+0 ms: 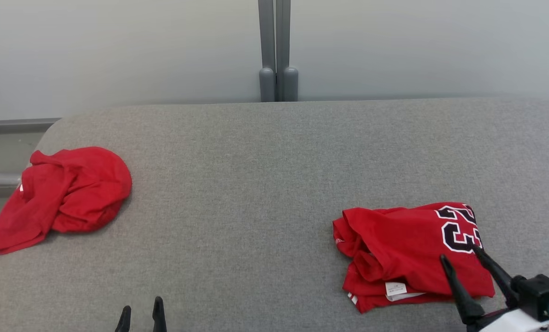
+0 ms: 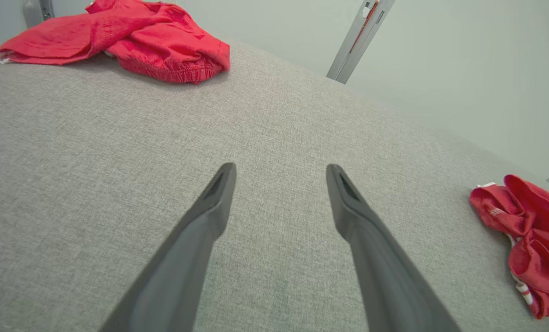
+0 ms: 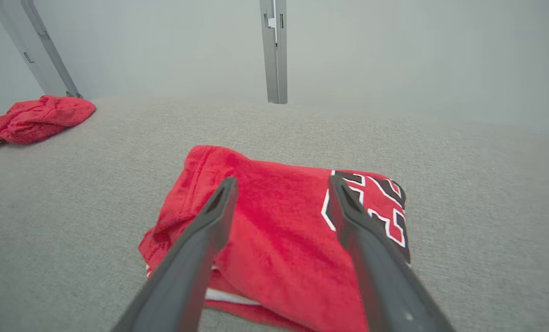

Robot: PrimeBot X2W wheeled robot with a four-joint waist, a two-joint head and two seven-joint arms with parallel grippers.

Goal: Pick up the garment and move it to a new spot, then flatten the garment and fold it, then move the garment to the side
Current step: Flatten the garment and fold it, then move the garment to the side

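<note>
On the desk [image 1: 256,184] two garments lie well apart: the folded garment [image 1: 408,249] at the near right, the crumpled garment [image 1: 67,193] at the left edge. The right gripper [image 1: 459,253] is over the folded garment's near right corner. The left gripper [image 1: 142,304] is over bare desk at the near edge, left of middle — a post [image 1: 278,50] rises behind the desk's middle.

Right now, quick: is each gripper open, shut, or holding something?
Left gripper: open, holding nothing.
Right gripper: open, holding nothing, fingers poised over the folded red jersey.
</note>
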